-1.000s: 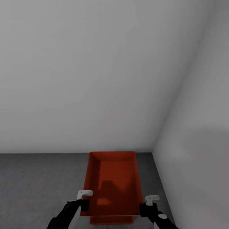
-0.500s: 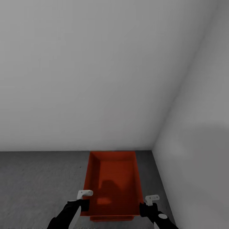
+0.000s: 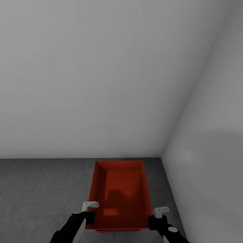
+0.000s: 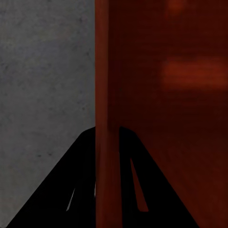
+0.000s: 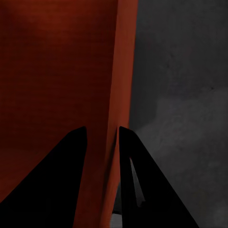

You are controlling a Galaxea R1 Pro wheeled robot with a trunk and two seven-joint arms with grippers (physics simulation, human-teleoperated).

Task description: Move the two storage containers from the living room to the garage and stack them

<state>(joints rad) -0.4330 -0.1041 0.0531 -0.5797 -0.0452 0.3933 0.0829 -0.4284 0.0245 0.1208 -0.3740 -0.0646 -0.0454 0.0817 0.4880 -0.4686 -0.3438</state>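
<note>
Now a rust-red storage container (image 3: 118, 195) is seen held by both grippers over the dark grey concrete floor (image 3: 40, 192) of the garage, close to the corner where the back wall (image 3: 94, 77) meets the side wall (image 3: 209, 152). The container's far end lies near the foot of the back wall, and its right long wall runs near the side wall. Its open top faces up, and its inner bottom is shaded.

Below the near end of this container, a narrow strip of a second rust-red container (image 3: 118, 231) is seen, just under the upper one's near edge. Whether the two are touching cannot be told from the head view.

The left gripper (image 3: 90, 212) is placed at the left long wall of the upper container, near its near corner. In the left wrist view the left gripper (image 4: 108, 190) is seen with one black finger on each side of the thin red wall (image 4: 107, 95), so the wall is clenched between the jaws, with the grey floor on the outer side and the red inside on the other.

The right gripper (image 3: 158, 217) is placed at the right long wall, also near the near corner. In the right wrist view the right gripper (image 5: 102, 175) is seen astride the red wall (image 5: 121, 71), which is grasped between the two black fingers, with dark floor beyond it.
</note>
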